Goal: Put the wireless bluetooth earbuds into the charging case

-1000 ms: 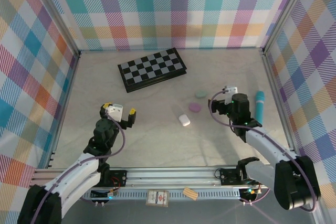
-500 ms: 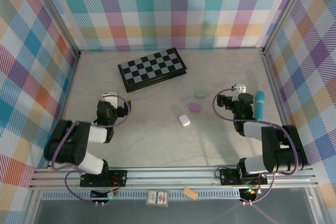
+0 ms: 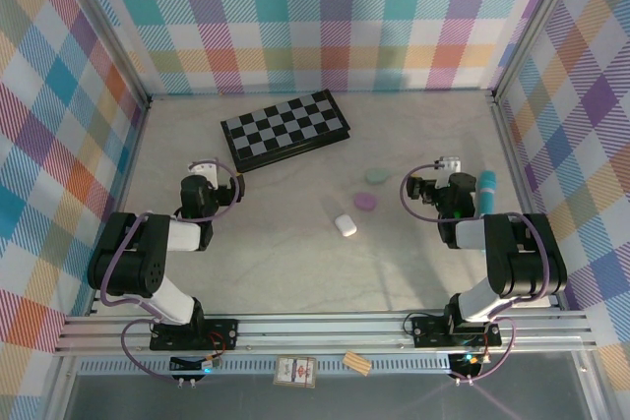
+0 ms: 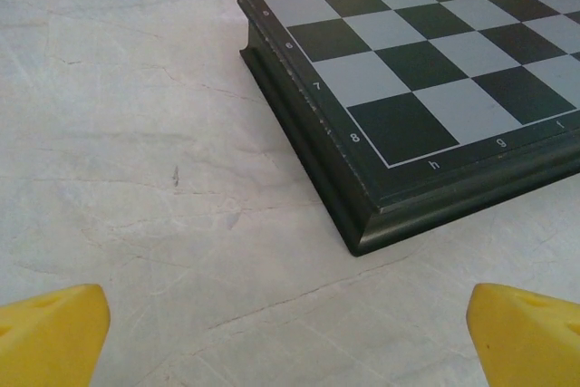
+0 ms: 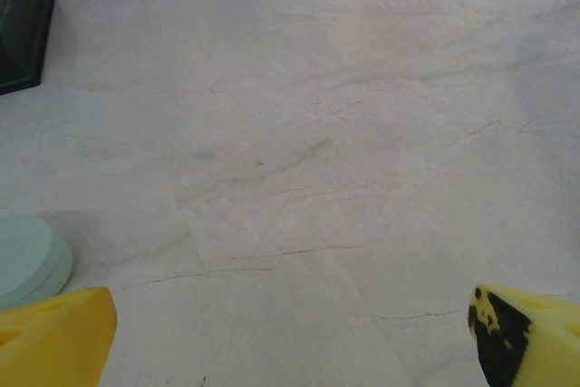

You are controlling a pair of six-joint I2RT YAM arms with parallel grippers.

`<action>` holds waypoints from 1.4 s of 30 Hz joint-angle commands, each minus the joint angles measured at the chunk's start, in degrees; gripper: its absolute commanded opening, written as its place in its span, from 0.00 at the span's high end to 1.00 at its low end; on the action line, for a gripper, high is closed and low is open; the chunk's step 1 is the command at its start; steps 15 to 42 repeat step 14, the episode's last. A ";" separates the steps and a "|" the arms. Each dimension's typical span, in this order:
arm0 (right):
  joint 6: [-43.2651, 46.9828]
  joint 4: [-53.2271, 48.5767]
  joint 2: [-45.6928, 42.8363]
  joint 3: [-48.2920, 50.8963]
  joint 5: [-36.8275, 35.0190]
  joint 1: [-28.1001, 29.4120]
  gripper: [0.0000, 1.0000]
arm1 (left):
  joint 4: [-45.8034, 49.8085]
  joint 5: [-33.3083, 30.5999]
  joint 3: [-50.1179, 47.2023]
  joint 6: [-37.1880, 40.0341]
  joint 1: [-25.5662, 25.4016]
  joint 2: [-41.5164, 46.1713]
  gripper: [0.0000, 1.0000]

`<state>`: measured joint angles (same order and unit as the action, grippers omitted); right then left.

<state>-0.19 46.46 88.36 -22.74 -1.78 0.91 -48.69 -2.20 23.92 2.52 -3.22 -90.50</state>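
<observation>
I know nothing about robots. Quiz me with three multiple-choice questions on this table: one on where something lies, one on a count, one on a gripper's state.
1. Where is the chessboard? A at the far side of the table, left of the mint case; B between the arm bases; C against the right wall.
2. How many pebble-shaped cases lie there? A one; B three; C six.
3. The left gripper is: A shut on a case; B shut on the chessboard; C open, empty.
Answers: 1 A, the top view shows it far and left. 2 B, white case, purple case, mint case. 3 C, its yellow fingertips stand wide apart with nothing between.
</observation>
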 commanded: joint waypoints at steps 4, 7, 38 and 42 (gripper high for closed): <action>-0.61 1.09 -0.22 -0.86 1.35 -0.29 0.01 | 0.52 -0.36 0.31 -0.59 0.13 -0.03 0.00; -0.60 1.09 -0.20 -0.90 1.38 -0.29 0.01 | 0.81 -0.62 0.42 -0.48 -0.10 -0.12 0.00; -0.60 1.36 -0.34 -0.70 1.34 -0.32 0.01 | 0.65 -0.66 0.28 -0.45 -0.09 0.04 0.00; -0.60 1.36 -0.34 -0.70 1.34 -0.32 0.01 | 0.65 -0.66 0.28 -0.45 -0.09 0.04 0.00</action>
